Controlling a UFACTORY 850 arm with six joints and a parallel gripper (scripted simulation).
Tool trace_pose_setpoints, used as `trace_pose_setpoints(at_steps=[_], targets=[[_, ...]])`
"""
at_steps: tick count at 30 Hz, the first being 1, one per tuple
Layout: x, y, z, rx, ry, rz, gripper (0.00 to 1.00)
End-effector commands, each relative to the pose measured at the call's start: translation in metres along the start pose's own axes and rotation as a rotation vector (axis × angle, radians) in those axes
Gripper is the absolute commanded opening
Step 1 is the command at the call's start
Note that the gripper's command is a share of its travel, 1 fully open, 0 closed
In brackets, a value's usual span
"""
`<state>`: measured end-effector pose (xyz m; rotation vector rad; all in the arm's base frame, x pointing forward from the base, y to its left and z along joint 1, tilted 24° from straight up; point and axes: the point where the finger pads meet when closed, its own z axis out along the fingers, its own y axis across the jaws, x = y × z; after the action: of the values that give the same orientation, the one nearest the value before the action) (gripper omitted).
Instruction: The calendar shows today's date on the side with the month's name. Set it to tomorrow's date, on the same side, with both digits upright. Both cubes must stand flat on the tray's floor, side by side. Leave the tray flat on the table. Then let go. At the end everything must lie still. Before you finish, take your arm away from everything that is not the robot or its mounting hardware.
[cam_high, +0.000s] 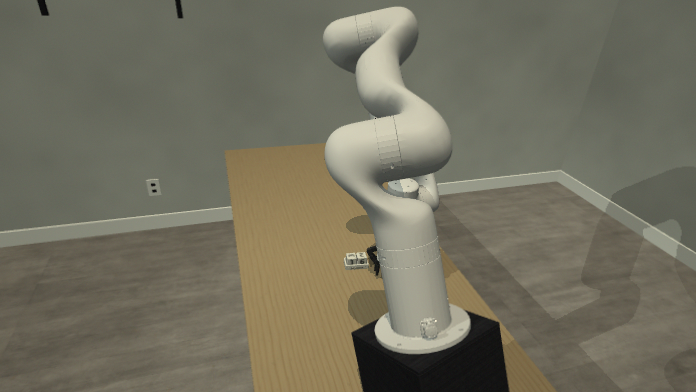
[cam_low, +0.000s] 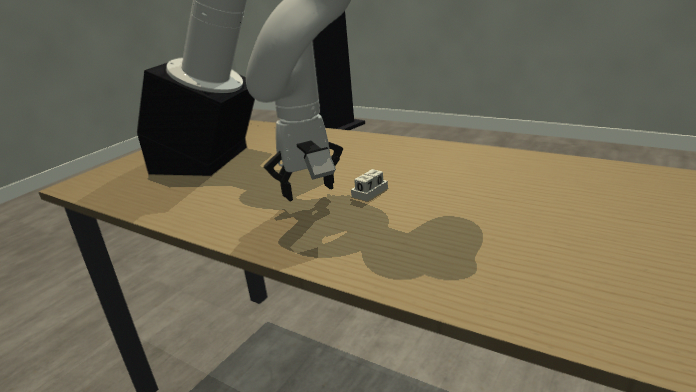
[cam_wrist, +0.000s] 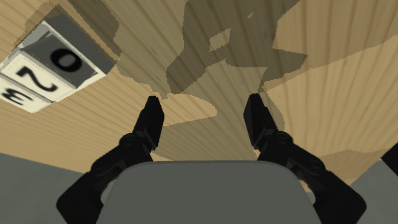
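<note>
Gripper (cam_low: 308, 186): fingers spread wide, holding nothing, poised just above the table (cam_low: 525, 240).
Calendar (cam_low: 369, 185): two cubes in a tray, right of gripper, apart.
Pedestal (cam_low: 192, 125): black, far left corner.

I'm seeing a tan, wood-grained surface (cam_low: 500, 210) carrying two cream cubes (cam_low: 369, 180) with black digits in a grey tray (cam_low: 370, 193). The arm (cam_high: 390, 150) is showing off-white on a black pedestal (cam_low: 190, 120), and the hand (cam_low: 308, 189) is wearing black fingers under a grey body.
</note>
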<state>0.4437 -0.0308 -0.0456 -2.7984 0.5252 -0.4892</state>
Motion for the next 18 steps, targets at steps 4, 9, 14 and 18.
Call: trace_pose_setpoints(at_steps=[4,9,14,18], targets=[[0.0003,0.0000,-0.0002,0.000,0.001,0.000,1.00],[0.0003,0.0000,-0.0002,0.000,0.001,0.000,1.00],[0.0003,0.0000,-0.0003,0.000,0.001,0.000,1.00],[0.0004,0.0000,-0.0042,0.000,0.001,0.000,1.00]])
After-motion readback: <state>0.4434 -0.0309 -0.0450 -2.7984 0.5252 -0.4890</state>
